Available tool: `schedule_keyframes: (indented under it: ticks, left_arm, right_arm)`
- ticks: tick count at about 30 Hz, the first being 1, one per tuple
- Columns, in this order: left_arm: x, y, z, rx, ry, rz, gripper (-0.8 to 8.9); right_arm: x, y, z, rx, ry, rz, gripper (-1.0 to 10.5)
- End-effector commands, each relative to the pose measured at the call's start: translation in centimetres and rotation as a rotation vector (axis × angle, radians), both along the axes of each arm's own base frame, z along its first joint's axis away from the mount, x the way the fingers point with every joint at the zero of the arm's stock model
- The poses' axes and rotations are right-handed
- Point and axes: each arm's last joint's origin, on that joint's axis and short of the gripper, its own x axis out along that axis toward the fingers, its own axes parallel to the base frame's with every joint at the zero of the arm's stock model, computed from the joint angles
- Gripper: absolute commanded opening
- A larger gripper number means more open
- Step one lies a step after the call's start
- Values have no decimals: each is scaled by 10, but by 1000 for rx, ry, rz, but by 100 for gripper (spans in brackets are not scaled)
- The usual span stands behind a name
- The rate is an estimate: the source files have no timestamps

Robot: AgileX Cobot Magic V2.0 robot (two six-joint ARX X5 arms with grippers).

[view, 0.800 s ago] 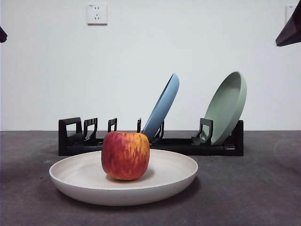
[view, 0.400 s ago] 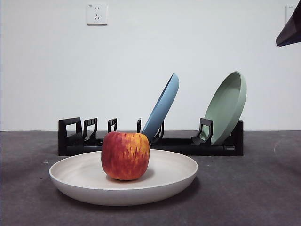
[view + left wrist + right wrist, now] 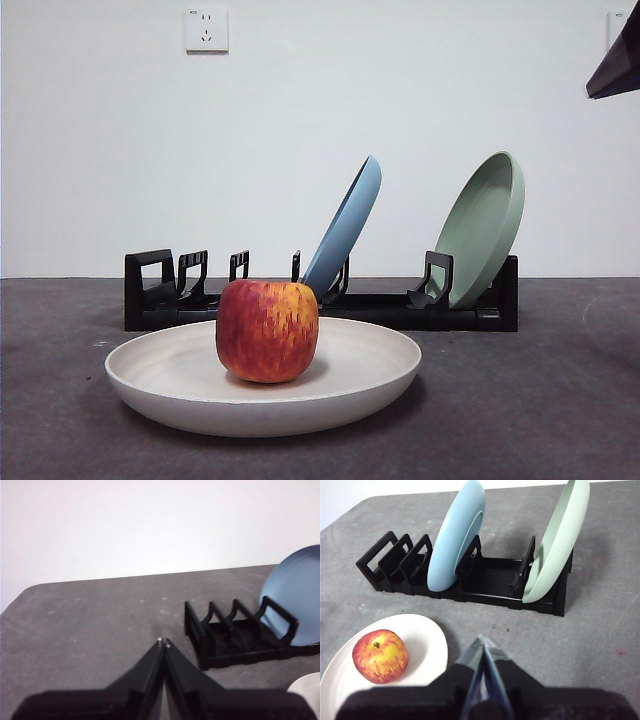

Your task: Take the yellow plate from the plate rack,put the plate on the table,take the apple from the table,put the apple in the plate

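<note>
The red apple (image 3: 267, 330) rests in the middle of the cream yellow plate (image 3: 372, 372), which lies flat on the grey table (image 3: 530, 410) in front of the black plate rack (image 3: 385, 306). In the right wrist view, my right gripper (image 3: 482, 641) is shut and empty. It hangs above the table beside the yellow plate (image 3: 427, 639), well clear of the apple (image 3: 380, 656), with the plate rack (image 3: 490, 582) beyond. My left gripper (image 3: 163, 641) is shut and empty, over bare table near the plate rack's (image 3: 227, 632) handle end.
A blue plate (image 3: 346, 228) and a sage-green plate (image 3: 485, 225) stand tilted in the rack's slots. A black arm tip (image 3: 615, 62) shows in the top right corner of the front view. A wall socket (image 3: 206, 29) is on the white wall behind.
The small black arm tip at the front view's top left edge has gone out of view. Apple, plate and rack have not moved.
</note>
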Motion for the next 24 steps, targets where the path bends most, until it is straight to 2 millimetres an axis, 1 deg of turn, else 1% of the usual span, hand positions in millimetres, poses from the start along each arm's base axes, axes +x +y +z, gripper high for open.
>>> schedule_keyframes:
  ticks: [1, 6, 10, 16, 24]
  left_arm:
    - [3, 1, -21, 13, 6, 16, -3]
    - [7, 2, -53, 9, 41, 26, -3]
    - [8, 2, -68, -8, 67, 27, -3]
    - [7, 2, -75, -7, 110, 30, -3]
    - [7, 2, -75, -10, 113, 20, -3]
  right_arm:
    - [0, 0, -1, 8, 1, -6, 1]
    - [0, 0, -1, 8, 1, -6, 1]
    - [0, 0, -1, 8, 1, -6, 1]
    - [0, 0, -1, 8, 1, -6, 1]
    - [0, 0, -1, 8, 1, -6, 1]
